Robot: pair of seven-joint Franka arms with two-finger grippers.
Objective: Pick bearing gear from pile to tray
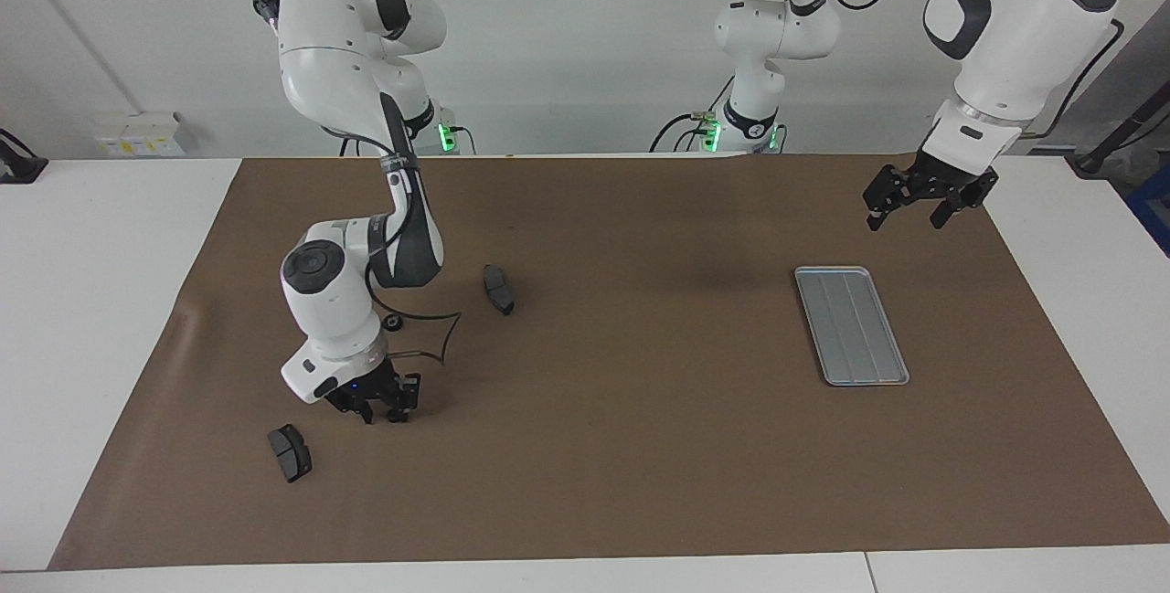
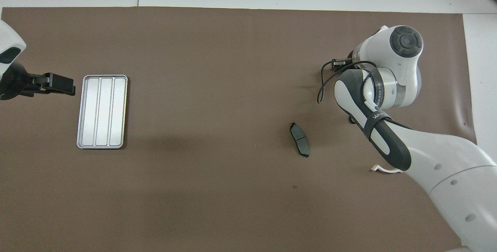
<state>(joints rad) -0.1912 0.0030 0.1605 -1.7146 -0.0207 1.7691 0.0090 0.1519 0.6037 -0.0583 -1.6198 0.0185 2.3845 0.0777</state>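
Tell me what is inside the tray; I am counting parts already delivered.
Nothing shows inside the tray: both views give only its bare ribbed floor, uncovered. The left pincer hangs open beside it. The right pincer is down among the scattered parts.

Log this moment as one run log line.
right tool: low over mat, near brake pad, grip contents unclear | left tool: open, waiting by tray | tray: empty
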